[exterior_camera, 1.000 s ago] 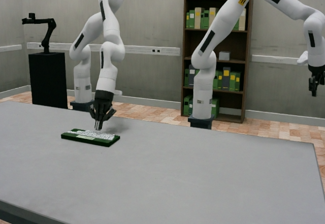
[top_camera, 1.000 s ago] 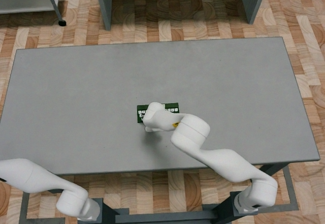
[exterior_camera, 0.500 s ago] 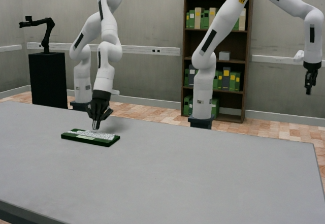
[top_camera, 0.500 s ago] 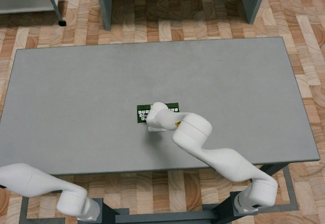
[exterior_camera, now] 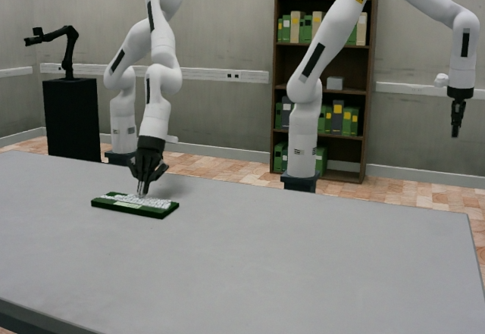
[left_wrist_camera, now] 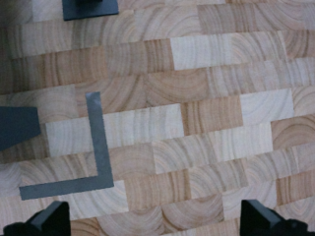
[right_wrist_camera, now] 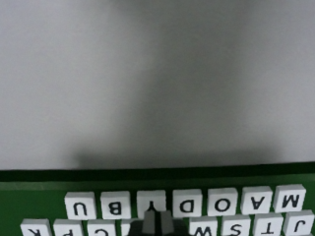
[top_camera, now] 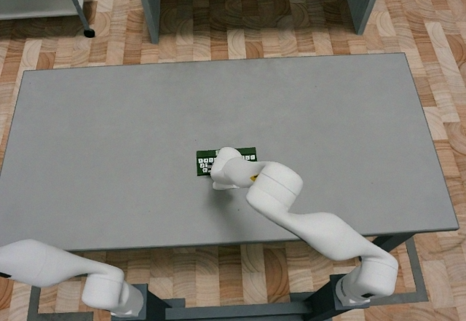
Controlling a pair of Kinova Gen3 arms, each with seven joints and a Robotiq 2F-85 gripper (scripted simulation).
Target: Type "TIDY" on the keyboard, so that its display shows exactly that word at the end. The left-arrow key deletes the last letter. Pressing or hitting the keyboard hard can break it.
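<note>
The green keyboard (top_camera: 204, 153) (exterior_camera: 113, 207) (right_wrist_camera: 30, 204) lies flat on the table, with white letter keys. Its pale display (exterior_camera: 127, 204) faces away from the arms; no text on it is readable. My right gripper (exterior_camera: 142, 195) (right_wrist_camera: 157, 223) is shut and empty, pointing down at the keys. In the right wrist view its fingertips overlap the near part of the Y key (right_wrist_camera: 151, 198), left of the D key (right_wrist_camera: 187, 202), and hide a key in the row beyond. Contact cannot be told. My left gripper (exterior_camera: 455, 135) (left_wrist_camera: 155, 220) is open and empty, beyond the table, above the floor.
The grey table (top_camera: 113, 121) (exterior_camera: 273, 252) surrounds the keyboard. The right arm (top_camera: 274, 189) covers the keyboard's middle in the top view. The left arm (top_camera: 49, 265) stays off the table's near edge. A bookshelf (exterior_camera: 324, 68) stands behind the arms.
</note>
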